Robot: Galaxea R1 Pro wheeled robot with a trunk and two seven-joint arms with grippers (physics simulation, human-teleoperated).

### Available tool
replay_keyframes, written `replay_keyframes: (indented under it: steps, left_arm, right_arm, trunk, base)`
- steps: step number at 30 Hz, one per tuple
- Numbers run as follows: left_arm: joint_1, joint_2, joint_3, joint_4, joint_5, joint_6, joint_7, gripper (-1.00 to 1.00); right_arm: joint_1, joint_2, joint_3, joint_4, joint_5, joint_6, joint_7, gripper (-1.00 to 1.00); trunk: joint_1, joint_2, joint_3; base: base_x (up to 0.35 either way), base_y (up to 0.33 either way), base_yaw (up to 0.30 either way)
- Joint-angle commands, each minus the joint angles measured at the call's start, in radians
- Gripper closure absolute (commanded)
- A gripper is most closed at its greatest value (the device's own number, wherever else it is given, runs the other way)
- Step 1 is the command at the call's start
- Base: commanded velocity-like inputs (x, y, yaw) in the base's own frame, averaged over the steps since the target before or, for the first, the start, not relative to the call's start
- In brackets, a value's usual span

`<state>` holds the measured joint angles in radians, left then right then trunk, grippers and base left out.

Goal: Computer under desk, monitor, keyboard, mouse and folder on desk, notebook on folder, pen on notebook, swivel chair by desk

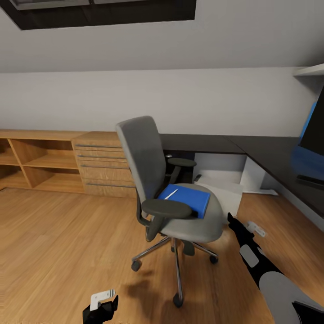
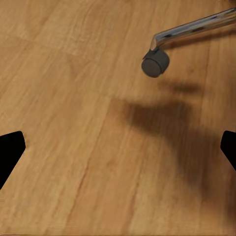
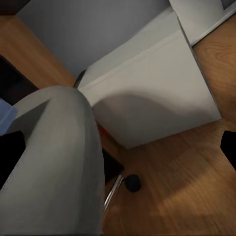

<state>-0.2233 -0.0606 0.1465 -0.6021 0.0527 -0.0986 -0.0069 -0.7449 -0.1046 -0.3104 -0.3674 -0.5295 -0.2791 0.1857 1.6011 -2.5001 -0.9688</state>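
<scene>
Head view, right gripper spread beside swivel chair, left gripper spread, low.

Light-wood drawer chest sits against the white wall, open shelving beside it, wood floor below.

monitor cut off at right edge; armrest hides folder corner.

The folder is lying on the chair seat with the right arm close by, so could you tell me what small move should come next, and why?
Probably ease the right gripper over the seat toward the folder. It lies flat on the chair, pen on top, and the gripper hangs open just beyond the seat's edge.
</scene>
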Motion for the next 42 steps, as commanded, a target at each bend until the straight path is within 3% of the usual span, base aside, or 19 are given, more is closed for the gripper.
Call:
replay_keyframes:
  steps: [1, 15, 34, 37, 42]
  left_arm:
    - [-0.001, -0.001, 0.002, 0.001, 0.005, -0.003, -0.001, -1.0]
    - [-0.001, 0.001, 0.002, 0.001, 0.006, -0.003, 0.0, -1.0]
    - [-0.001, 0.001, 0.002, 0.001, 0.006, -0.003, 0.0, -1.0]
    - [0.002, -0.016, 0.015, -0.014, 0.004, -0.02, 0.002, -1.0]
    - [0.002, -0.019, 0.012, -0.007, 0.005, -0.031, 0.001, -1.0]
  right_arm:
    - [-0.001, 0.0, -0.003, 0.002, -0.01, -0.002, 0.009, -1.0]
    - [-0.001, 0.0, -0.003, 0.004, -0.011, 0.0, 0.008, -1.0]
    - [-0.001, 0.0, -0.003, 0.03, -0.012, -0.001, 0.009, -1.0]
    - [0.015, 0.004, -0.019, 0.03, -0.006, -0.006, 0.026, -1.0]
    - [0.039, 0.007, -0.015, -0.003, -0.007, -0.004, 0.025, -1.0]
  trunk:
    - [0.0, 0.0, -0.001]
    - [0.0, 0.0, -0.004]
    - [0.0, 0.0, -0.005]
    - [0.0, 0.0, -0.005]
    - [0.0, 0.0, -0.005]
  base:
    - [0.0, 0.0, 0.191]
    - [0.0, 0.0, 0.184]
    - [0.0, 0.0, 0.013]
    - [0.0, 0.0, 0.0]
    - [0.0, 0.0, 0.0]
